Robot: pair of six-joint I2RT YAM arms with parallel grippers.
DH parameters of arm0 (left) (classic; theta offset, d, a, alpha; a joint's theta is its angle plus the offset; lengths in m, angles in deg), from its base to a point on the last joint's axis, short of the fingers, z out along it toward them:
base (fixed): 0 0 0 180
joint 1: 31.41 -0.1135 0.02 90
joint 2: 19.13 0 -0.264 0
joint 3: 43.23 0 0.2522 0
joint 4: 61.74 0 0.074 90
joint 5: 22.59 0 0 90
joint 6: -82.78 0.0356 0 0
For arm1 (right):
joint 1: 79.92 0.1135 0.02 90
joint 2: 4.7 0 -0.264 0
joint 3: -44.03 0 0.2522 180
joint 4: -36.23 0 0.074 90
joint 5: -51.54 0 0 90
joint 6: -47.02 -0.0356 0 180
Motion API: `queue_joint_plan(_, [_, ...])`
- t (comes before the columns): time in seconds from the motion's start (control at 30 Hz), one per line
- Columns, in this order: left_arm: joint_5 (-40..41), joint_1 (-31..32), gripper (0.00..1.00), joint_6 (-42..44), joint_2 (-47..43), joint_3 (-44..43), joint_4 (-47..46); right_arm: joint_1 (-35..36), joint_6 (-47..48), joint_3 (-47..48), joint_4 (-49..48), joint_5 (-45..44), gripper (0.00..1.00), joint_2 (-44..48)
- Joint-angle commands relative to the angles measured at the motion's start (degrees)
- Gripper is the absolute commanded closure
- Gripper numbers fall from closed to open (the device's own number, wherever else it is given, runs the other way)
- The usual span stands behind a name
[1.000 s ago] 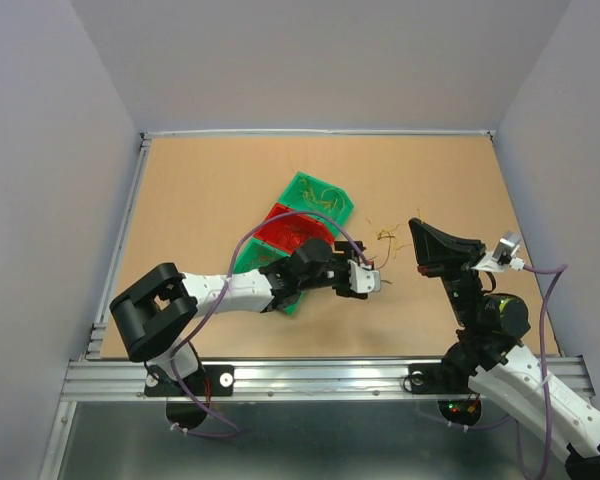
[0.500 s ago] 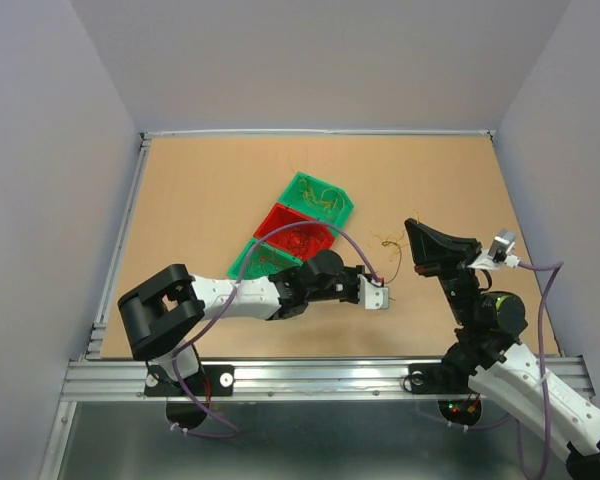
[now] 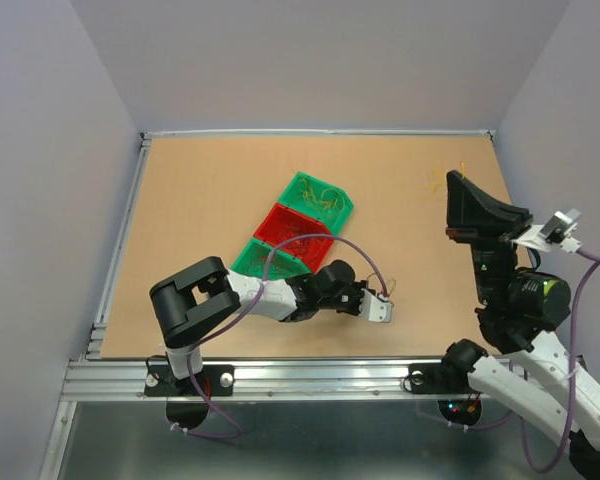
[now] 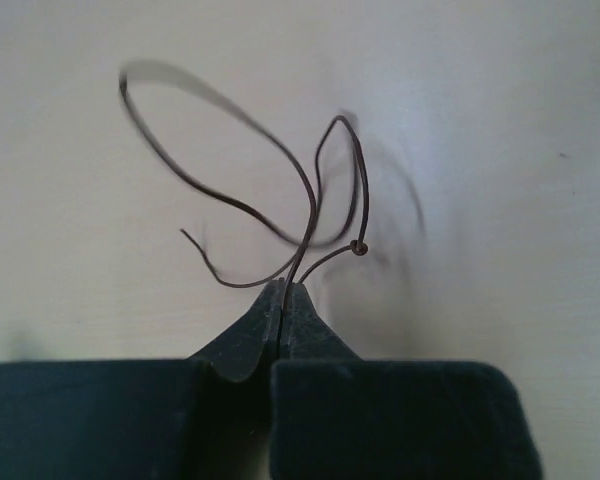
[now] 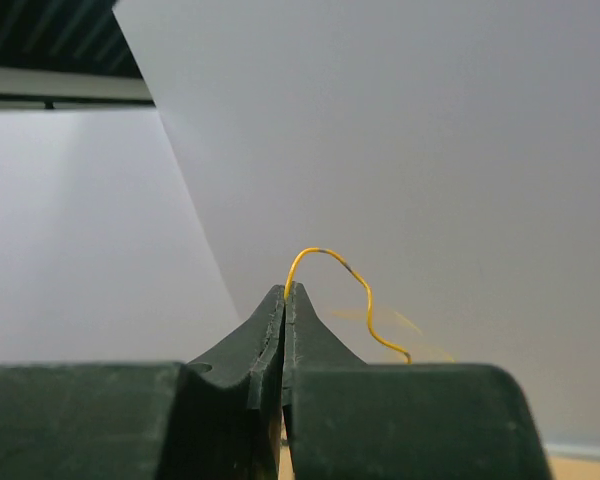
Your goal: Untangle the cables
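1. Since a second ago the right hand (image 3: pixel 452 182) has swung up and away toward the far right corner, taking a thin yellow-orange wire (image 5: pixel 330 262) with it. The left hand (image 3: pixel 384 308) has gone from wide to closed and has drawn back toward the near edge of the tan flat tabletop (image 3: pixel 200 200). The small clump of wires that lay between the two hands is no longer at that spot.
2. Left of centre, three shallow trays lie touching in a diagonal row: a near green plastic tray (image 3: pixel 252 262), a red plastic tray (image 3: pixel 280 222) and a far green plastic tray (image 3: pixel 302 183). Loose curly strands (image 3: pixel 325 197) lie inside them.
3. Just right of the near tray, the left hand lies low over the tabletop near its front edge. Its jaws are pressed together on a thin dark-brown wire (image 4: pixel 310 200).
4. In the left wrist view that wire rises from the fingertips, loops wide to the left and in a smaller loop to the right, and ends in a tiny curl. It is slightly blurred.
5. At the far right, the right hand is lifted well above the tabletop. Its jaws are pinched tight on the thin yellow-orange wire.
6. That wire arches out of the tips and bends down to the right, against the pale grey wall (image 5: pixel 430 150).
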Motion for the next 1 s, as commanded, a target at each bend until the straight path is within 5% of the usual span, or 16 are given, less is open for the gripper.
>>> queue_joint_plan(0.0, [0.0,0.6,1.0,2.0,0.4,-2.3,0.8,-0.2,4.7,11.4,1.5,-1.7,0.99,-4.3])
queue_joint_plan(0.3, [3.4,0.8,0.99,1.0,0.7,-1.7,-1.1,-0.2,4.1,19.3,9.3,3.1,0.99,-14.7])
queue_joint_plan(0.53, [-1.1,-1.7,0.45,-0.9,-6.8,2.1,-2.5,-0.1,6.4,12.5,8.9,1.4,0.99,-19.8])
queue_joint_plan(0.8, [-10.2,-10.4,0.24,-6.2,-15.4,1.4,2.1,-0.2,10.0,13.5,7.4,-0.4,0.99,-30.2])
queue_joint_plan(0.97, [-11.6,-13.7,0.21,-5.6,-24.5,3.7,4.0,-1.0,12.1,15.8,7.4,1.5,0.99,-36.9])
